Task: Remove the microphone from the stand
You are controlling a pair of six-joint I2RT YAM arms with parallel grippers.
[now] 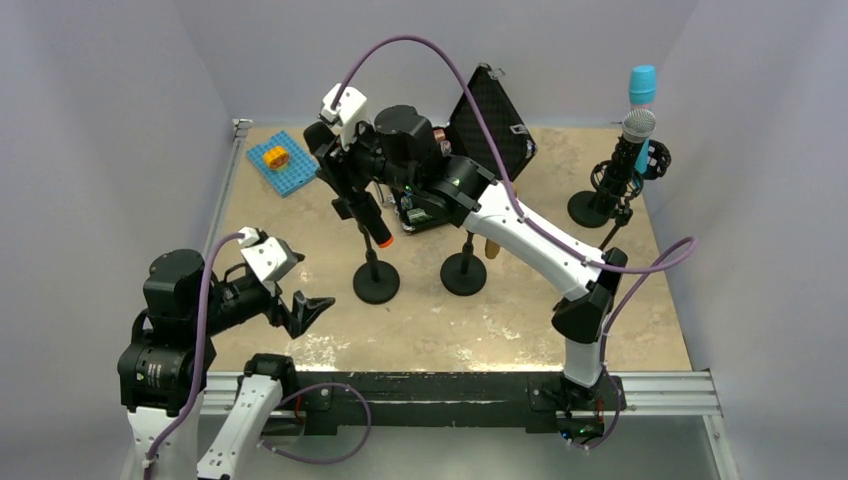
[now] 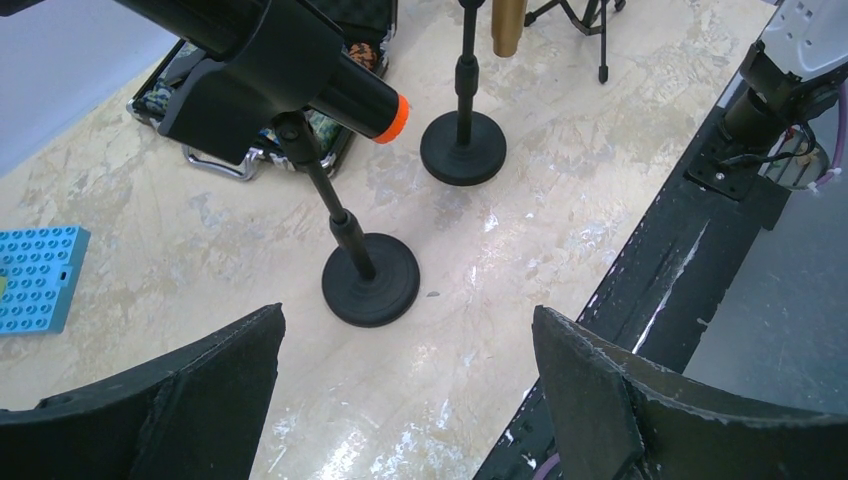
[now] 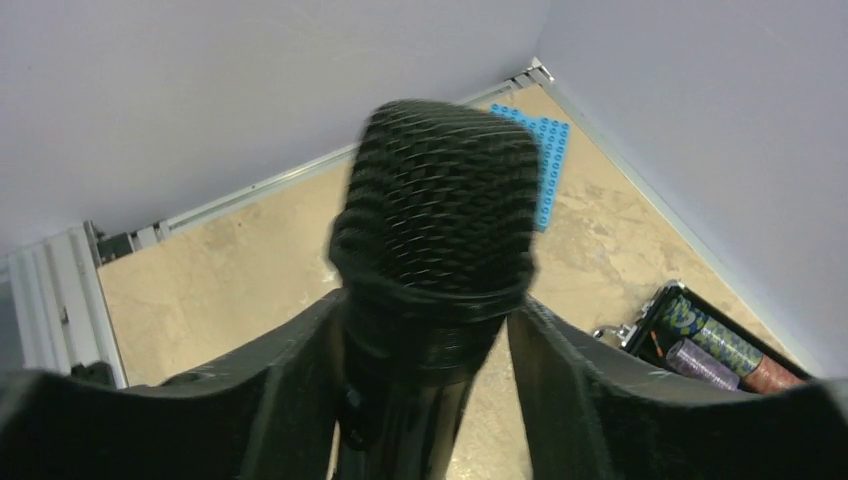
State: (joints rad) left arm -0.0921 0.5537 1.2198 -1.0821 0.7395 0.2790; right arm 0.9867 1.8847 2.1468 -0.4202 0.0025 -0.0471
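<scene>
While your right hand straddles the mic, grip unclear, a second stand and open case crowd mid-frame; left hand wide.

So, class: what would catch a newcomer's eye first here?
The black microphone, filling the right wrist view, with the right arm's fingers flanking its neck. Overhead, it sits mid-table, orange end tilted down on its stand. A silver-headed microphone stands far right.
</scene>
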